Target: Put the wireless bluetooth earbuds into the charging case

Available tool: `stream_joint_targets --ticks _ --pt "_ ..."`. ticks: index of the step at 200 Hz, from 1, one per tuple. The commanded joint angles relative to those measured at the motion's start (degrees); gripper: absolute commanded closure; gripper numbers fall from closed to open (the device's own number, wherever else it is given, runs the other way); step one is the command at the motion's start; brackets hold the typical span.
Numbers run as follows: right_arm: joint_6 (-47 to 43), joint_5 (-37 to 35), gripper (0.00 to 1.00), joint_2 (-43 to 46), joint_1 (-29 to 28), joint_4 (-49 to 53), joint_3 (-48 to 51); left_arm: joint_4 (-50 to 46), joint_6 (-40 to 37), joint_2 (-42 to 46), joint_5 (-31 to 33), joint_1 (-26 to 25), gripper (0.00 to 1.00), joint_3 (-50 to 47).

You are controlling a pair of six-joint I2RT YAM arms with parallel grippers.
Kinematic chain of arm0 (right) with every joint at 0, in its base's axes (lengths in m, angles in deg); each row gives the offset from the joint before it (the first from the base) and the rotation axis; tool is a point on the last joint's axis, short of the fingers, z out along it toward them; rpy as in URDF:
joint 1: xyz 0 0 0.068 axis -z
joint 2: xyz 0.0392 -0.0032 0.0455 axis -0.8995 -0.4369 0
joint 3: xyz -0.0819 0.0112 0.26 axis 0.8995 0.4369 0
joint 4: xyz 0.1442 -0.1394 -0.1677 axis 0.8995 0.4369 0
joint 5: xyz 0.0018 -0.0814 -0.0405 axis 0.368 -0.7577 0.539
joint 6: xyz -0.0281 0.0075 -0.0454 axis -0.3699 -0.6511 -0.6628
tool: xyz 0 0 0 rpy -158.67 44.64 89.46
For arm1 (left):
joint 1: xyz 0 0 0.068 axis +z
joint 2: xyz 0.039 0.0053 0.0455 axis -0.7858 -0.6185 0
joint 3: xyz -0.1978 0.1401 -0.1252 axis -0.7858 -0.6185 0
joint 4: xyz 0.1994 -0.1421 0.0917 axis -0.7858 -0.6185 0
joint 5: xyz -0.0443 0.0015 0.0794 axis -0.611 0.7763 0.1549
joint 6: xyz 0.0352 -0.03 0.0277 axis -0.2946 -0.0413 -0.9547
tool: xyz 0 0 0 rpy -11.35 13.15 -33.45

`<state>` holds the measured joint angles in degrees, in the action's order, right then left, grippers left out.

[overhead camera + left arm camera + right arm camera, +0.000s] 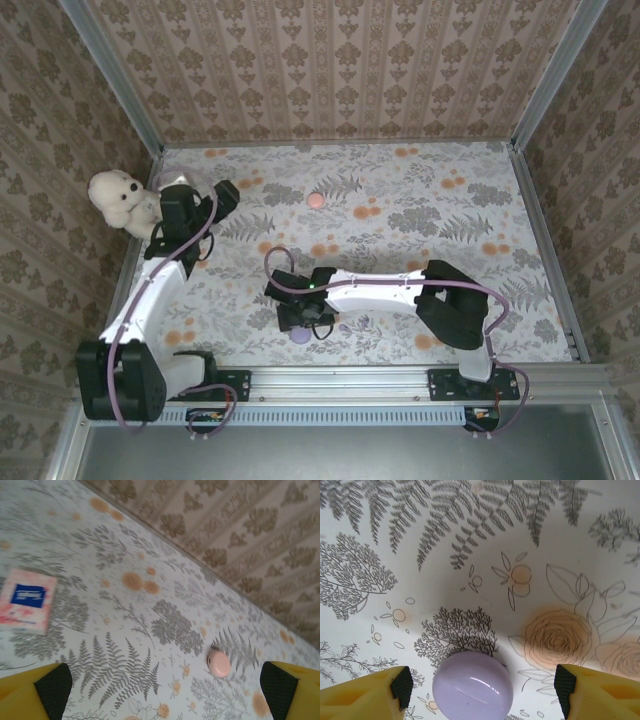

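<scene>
A lilac, rounded charging case point(472, 686) lies shut on the flowered table, also seen as the lilac case point(300, 337) near the front. My right gripper point(483, 687) is open, its pads standing either side of the case with a gap on each side. From above, the right gripper point(298, 322) sits just behind this case. A pink oval case point(219, 663) lies shut further back, seen from above as the pink case point(318, 199). My left gripper point(165, 690) is open and holds nothing. The left gripper point(228, 192) is to the left of the pink case. The earbuds are hidden.
A white plush toy point(120, 200) sits at the left wall beside the left arm. A pink tissue packet point(27, 600) lies flat on the table to the left of the left gripper. Patterned walls point(330, 70) enclose the table on three sides.
</scene>
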<state>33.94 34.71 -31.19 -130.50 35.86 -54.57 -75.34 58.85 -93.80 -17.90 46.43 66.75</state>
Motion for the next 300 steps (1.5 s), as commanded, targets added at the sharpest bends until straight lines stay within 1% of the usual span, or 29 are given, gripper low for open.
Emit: stream_joint_targets --ticks 1,19,38,88,137,190,245,279,300 --pt "5.5 -2.65 0.22 -0.93 -0.56 5.26 -1.35 -2.71 5.37 3.18 4.36 1.32 0.0 -2.4" --pt "7.85 -2.03 0.23 -1.56 -0.63 6.49 -1.81 -4.8 4.8 4.71 5.42 1.37 0.0 -2.61" --pt "9.64 -1.26 0.23 -2.69 -0.73 7.95 -3.37 -5.43 5.07 5.11 5.22 1.36 0.0 -3.09" --pt "12.82 -0.46 0.24 -5.76 -1.53 10.94 -8.37 -1.98 9.39 5.64 5.21 1.32 0.0 -6.55" --pt "17.08 1.34 0.24 -9.39 -1.71 14.17 -12.46 -5.27 5.67 4.15 5.57 0.65 0.0 -4.23" --pt "20.47 3.05 0.24 -13.29 -1.97 18.07 -16.74 -5.03 5.19 4.15 6.27 0.31 0.0 -4.49" --pt "21.85 3.88 0.26 -14.69 -2.23 19.7 -17.81 -3.9 5.49 4.06 6.34 0.19 0.0 -5.07" --pt "22.01 4.47 0.29 -14.85 -2.32 18.75 -17.46 -3.54 5.63 3.8 6.13 0.01 0.0 -5.16" --pt "21.99 5.0 0.33 -15.03 -2.41 17.8 -17.11 -3.45 5.66 3.81 6.34 -0.1 0.0 -5.25"
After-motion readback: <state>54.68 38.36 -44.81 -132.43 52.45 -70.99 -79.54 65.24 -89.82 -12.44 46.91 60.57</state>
